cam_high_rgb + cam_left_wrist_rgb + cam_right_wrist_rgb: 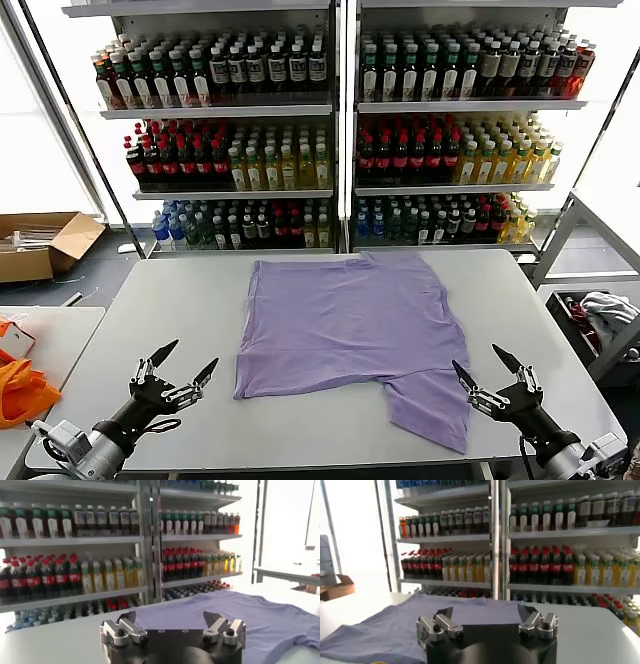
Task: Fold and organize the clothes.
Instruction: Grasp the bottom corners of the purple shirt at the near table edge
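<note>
Soft, light lavender T-shirt (345, 325) is best pinched at near-edge hem corners; left end effector (185, 369) and right end effector (483, 371) are held wide open, empty.

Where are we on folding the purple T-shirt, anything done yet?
Barely started. The T-shirt lies mostly flat on the table, one lower corner trailing toward the near edge. Nothing is in hand: the left gripper and right gripper sit open beside it. All folds remain.

1. The left gripper (182, 367) sits at about 7 o'clock in the head view, its arm reaching in from the lower corner, fingers spread wide and empty.
2. The right gripper (486, 371) sits at about 5 o'clock, fingers likewise spread and empty.
</note>
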